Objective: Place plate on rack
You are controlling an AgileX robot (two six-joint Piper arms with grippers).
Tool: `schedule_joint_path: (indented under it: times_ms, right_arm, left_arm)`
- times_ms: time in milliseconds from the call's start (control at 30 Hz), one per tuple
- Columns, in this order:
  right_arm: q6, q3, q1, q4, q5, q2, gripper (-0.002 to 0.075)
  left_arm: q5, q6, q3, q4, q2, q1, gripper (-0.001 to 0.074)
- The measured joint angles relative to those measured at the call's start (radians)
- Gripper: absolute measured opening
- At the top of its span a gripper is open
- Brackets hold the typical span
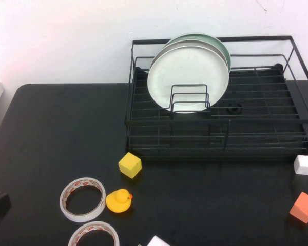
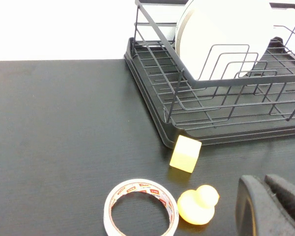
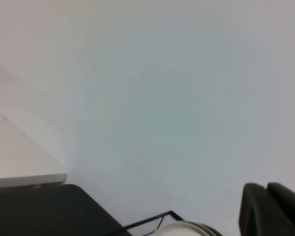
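- Plate (image 1: 187, 77): we see a large round disc, glossy white with a faint green tint and a shallow raised rim, standing on edge in the rack (image 1: 220, 134), its face turned toward us.
- Nearest to us on the black surface (image 1: 51, 133) lie two rolls of clear tape, one (image 1: 82, 199) flat beside a yellow rubber duck (image 1: 118, 200), the other (image 1: 94, 236) partly cut off at the picture's edge.
- We find our left hand (image 2: 270, 206) low over the surface near the duck, its dark fingers pressed together and holding nothing.
- An orange cube (image 1: 303, 207) sits at the near right, with a white cube (image 1: 305, 164) just beyond it, close to the rack's front corner.
- A yellow cube (image 1: 130, 165) rests just in front of the rack's front left corner.
- Behind the plate we see the rim of a second pale plate (image 1: 192, 42) and, behind that, a mint-green plate (image 1: 218, 41), all three leaning together in the left half of the rack.
- Small upright wire dividers (image 1: 189, 98) stand in front of the plate's lower part.
- Our right hand (image 3: 273, 209) is raised, facing the white wall above the rack's back rail, fingers closed and empty.
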Motion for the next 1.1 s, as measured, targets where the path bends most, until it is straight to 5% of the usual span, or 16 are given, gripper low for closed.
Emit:
schedule_joint_path:
  times_ms: [433,800,867,1100]
  right_arm:
    - [0.006,0.062,0.0,-0.099,-0.021,0.0,0.0012]
    - [0.026,0.307,0.0,-0.24,-0.39,-0.02,0.0012]
    - [0.155,0.365,-0.001,-0.376,-0.411,-0.04,0.0012]
    - [1.189,0.569,-0.001,-1.173,-0.446,-0.194,0.0012]
  left_arm:
    - [0.0,0.0,0.0,0.0,0.0,0.0,-0.0001]
    - [0.003,0.0,0.0,0.0,0.0,0.0,-0.0002]
    - [0.003,0.0,0.0,0.0,0.0,0.0,-0.0002]
    - [0.003,0.0,0.0,0.0,0.0,0.0,-0.0001]
